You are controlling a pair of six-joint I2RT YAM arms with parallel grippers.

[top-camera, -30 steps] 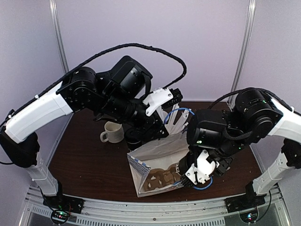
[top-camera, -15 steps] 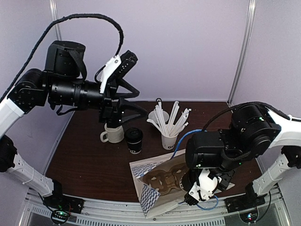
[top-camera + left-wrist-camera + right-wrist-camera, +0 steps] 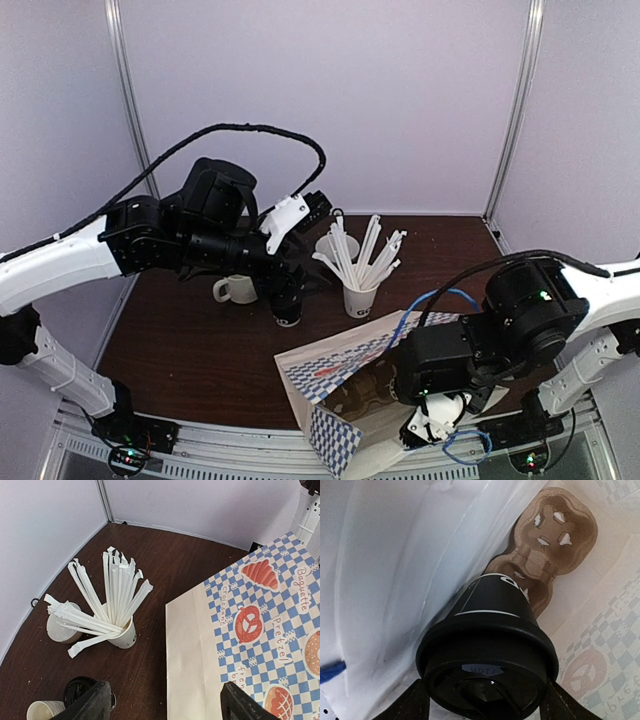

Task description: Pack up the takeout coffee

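One lidded black cup deep inside the paper bakery bag, squeezed at the lid by the right gripper. Other black cup standing on the table beside the cream mug, under the wide-open, empty left gripper.

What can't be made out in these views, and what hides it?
Top view: black lidded paper cup in the right gripper, mostly hidden behind that gripper and its wrist.
Right wrist view: that cup's base, behind its lid; contact with the brown cut-out cardboard unclear.
Left wrist view: second black lidded cup, partly covered by a finger of the left gripper.
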